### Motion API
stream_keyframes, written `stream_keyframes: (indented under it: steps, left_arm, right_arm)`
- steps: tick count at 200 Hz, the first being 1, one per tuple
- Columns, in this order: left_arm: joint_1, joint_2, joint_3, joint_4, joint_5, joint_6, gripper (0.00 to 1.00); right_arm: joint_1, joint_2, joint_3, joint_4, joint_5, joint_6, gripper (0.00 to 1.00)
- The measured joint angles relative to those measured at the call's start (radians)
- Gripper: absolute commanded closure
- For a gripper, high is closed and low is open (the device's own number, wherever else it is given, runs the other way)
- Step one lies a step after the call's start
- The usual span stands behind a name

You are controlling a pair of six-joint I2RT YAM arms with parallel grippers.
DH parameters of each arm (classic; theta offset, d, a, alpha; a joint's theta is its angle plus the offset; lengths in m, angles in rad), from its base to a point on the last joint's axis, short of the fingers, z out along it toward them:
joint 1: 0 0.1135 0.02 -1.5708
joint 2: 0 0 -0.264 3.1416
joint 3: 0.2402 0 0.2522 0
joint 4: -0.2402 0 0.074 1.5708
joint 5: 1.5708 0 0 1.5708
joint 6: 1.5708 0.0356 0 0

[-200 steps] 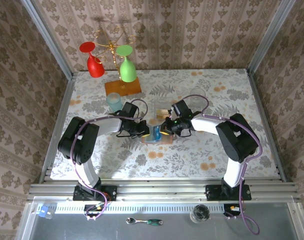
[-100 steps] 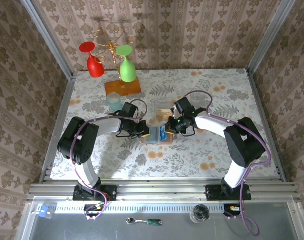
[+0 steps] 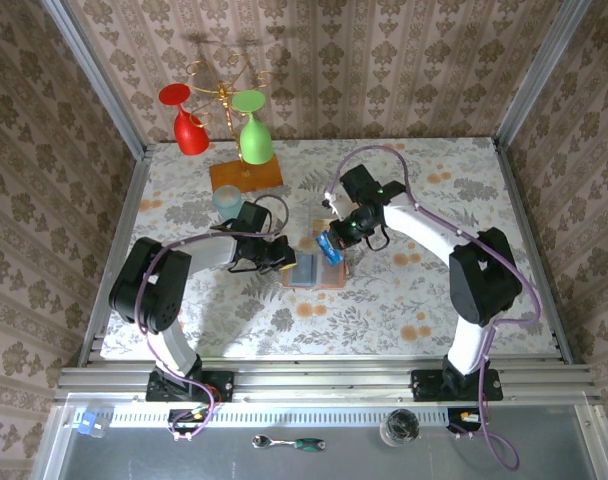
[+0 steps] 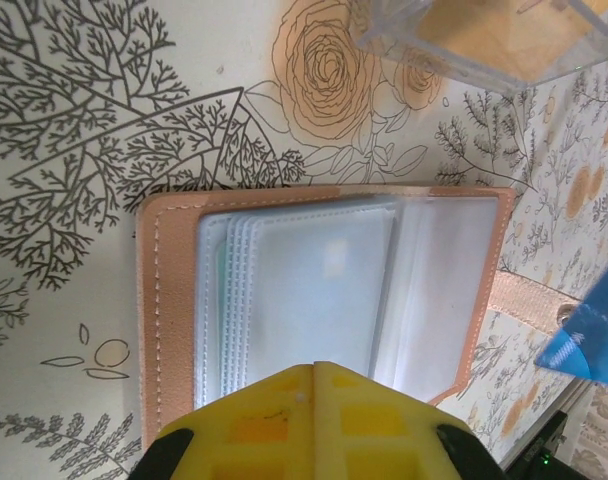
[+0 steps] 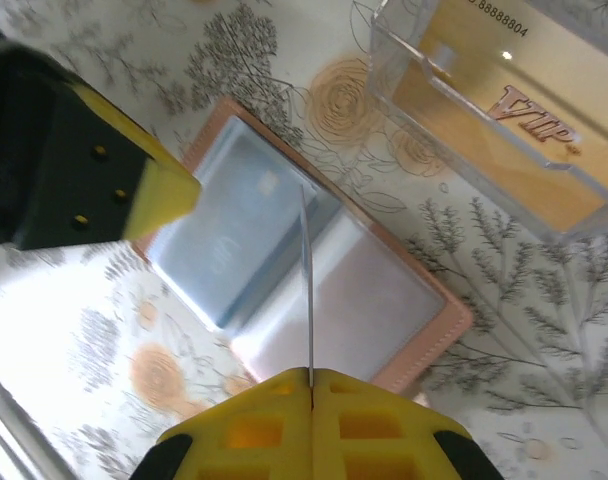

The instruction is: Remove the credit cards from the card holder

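The card holder lies open on the floral tablecloth, tan-pink with clear sleeves. My left gripper is shut, and its yellow tips rest over the holder's left edge. My right gripper is shut on a blue credit card, held a little above the holder's far right corner. That card shows edge-on in the right wrist view and as a blue corner in the left wrist view. A blue-grey card sits in the left sleeve.
A clear plastic box with a tan VIP card inside stands just behind the holder. At the back left are a glass rack on an orange wooden base, holding a red glass and a green glass, and a pale teal cup.
My right gripper has risen above the holder, with the blue card out of its sleeve. My left gripper has stayed on the holder.
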Motion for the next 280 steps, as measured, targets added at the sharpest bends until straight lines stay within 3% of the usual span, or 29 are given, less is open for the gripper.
stream_keyframes:
  steps: [58,101,201,280]
  left_arm:
    - [0.03,-0.04,0.0,-0.001,0.002,-0.003,0.94]
    - [0.087,-0.048,0.0,-0.013,0.005,-0.003,0.94]
    - [0.105,-0.048,0.027,-0.034,0.013,-0.003,0.94]
    - [0.107,-0.036,0.036,-0.034,0.014,-0.003,0.94]
  right_arm:
    - [0.0,0.079,0.155,-0.162,0.145,-0.439,1.0]
    - [-0.006,0.187,0.357,-0.259,0.211,-0.623,1.0]
    - [-0.057,0.491,0.92,-0.44,0.228,-0.761,1.0]
    - [-0.058,0.581,0.968,-0.481,0.206,-0.785,0.99]
